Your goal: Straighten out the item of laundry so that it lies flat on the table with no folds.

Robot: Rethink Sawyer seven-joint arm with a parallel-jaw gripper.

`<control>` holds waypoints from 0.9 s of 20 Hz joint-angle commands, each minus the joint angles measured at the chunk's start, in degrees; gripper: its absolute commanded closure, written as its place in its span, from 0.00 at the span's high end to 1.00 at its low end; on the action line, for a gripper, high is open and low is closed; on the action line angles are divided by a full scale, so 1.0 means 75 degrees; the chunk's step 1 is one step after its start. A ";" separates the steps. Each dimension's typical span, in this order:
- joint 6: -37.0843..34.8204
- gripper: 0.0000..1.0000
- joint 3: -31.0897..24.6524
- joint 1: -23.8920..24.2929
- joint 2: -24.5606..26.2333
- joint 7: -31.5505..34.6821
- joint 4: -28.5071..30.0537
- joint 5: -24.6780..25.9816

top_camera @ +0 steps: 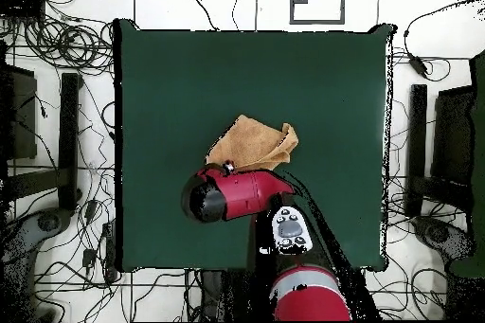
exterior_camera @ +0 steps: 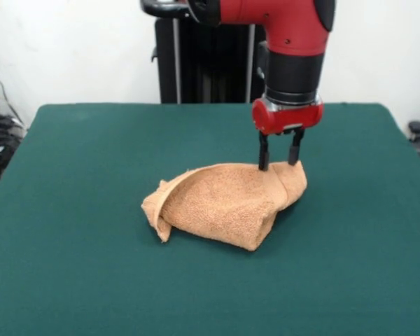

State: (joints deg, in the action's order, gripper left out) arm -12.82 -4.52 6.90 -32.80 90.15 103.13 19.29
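The peach-orange towel lies crumpled in a raised hump near the middle of the dark green table, with one edge folded over at its left end. My gripper points straight down at the towel's high right end. Its two black fingers stand apart, with their tips touching the towel's top edge. In the overhead view the towel shows as a folded, roughly triangular shape just beyond the red arm head, which hides the gripper. No white tag shows.
The black pedestal stands behind the table's far edge. In the overhead view, cables and black stands surround the table. Bare green cloth lies on all sides of the towel.
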 commanded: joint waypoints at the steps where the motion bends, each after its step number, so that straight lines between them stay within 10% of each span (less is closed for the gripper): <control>1: 0.0637 1.00 -0.0959 -0.0108 -0.0014 0.1251 0.0258 -0.0248; 18: 0.0865 1.00 -0.1039 0.0128 0.0300 0.1164 0.0081 -0.0165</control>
State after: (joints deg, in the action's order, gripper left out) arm -8.86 -7.07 8.20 -32.61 90.15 103.13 19.31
